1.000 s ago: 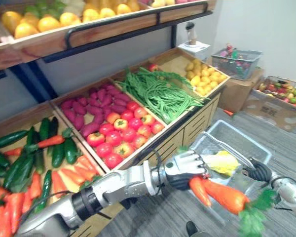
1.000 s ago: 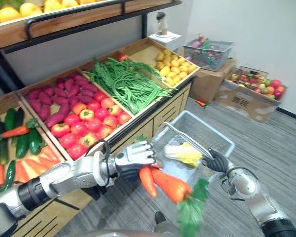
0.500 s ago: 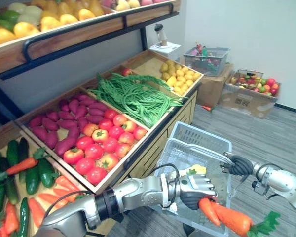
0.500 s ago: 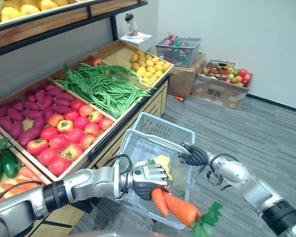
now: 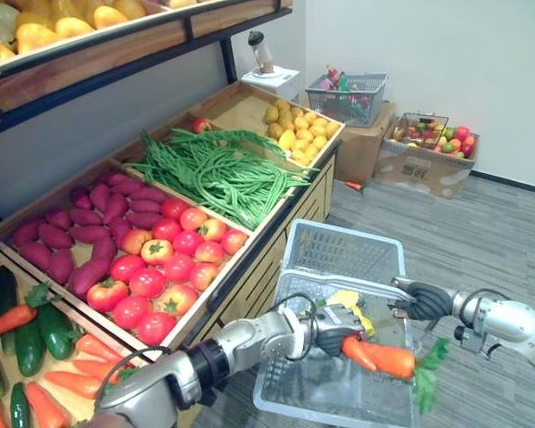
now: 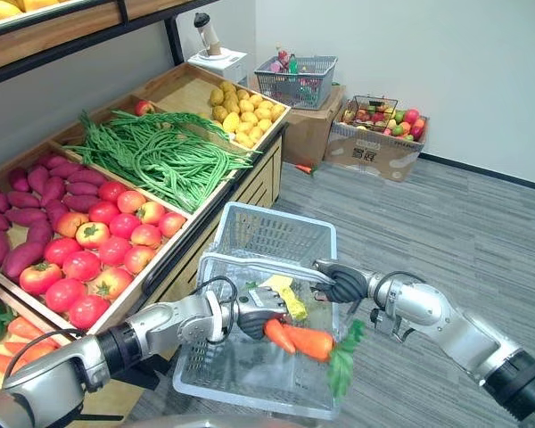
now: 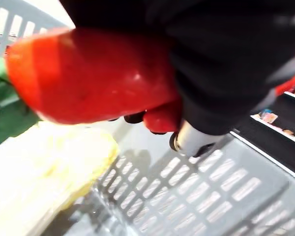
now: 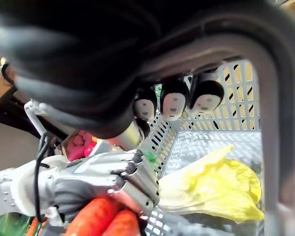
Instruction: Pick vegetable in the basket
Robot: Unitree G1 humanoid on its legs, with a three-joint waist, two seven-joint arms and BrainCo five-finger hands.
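Carrots [image 5: 379, 357] within curled fingers [image 8: 132, 172] of left hand [image 5: 325, 325], over grey basket [image 5: 339, 248].

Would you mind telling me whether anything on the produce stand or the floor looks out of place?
A red round fruit sits at the back corner of the green beans, apart from the tomatoes. A small orange item lies loose on the floor beside the cardboard box.

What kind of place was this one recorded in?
Probably a mock grocery produce aisle: wooden bins of tomatoes and green beans, a grey shopping basket, and cardboard boxes of fruit on the floor.
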